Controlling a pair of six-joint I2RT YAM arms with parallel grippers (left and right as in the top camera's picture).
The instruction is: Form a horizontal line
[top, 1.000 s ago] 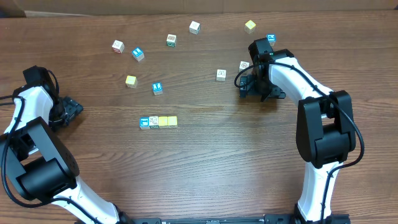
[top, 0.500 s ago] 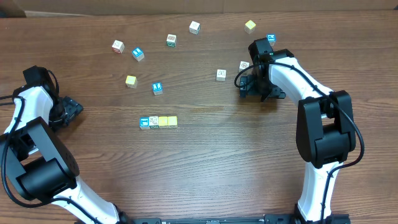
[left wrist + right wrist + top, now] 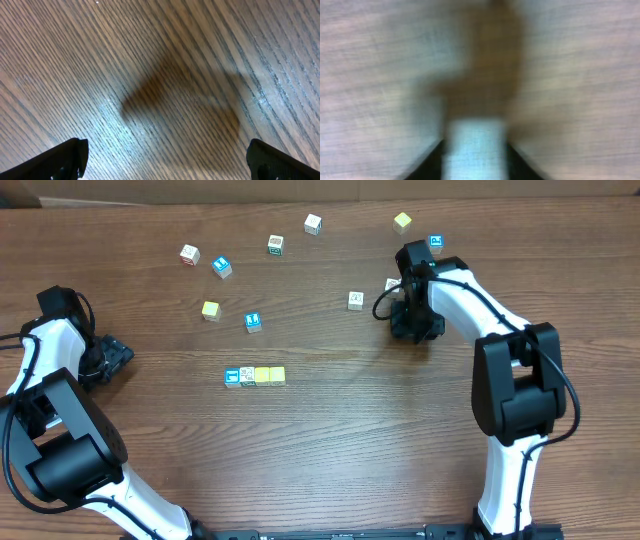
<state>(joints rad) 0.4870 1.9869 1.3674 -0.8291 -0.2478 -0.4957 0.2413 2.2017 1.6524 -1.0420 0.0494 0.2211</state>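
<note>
Right pincer (image 3: 413,323) grips a pale cube (image 3: 475,142), upper right; left pincer (image 3: 165,162) gapes empty. The row of four (image 3: 255,376) sits centre-left; a skewed grip could drop the cube short.

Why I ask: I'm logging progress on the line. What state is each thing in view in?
row of four cubes: lined up horizontally, side by side, touching.
loose cubes: scattered apart, outside the row.
left gripper: open, empty.
right gripper: closed on a pale cube, though the wrist view is blurred.
</note>
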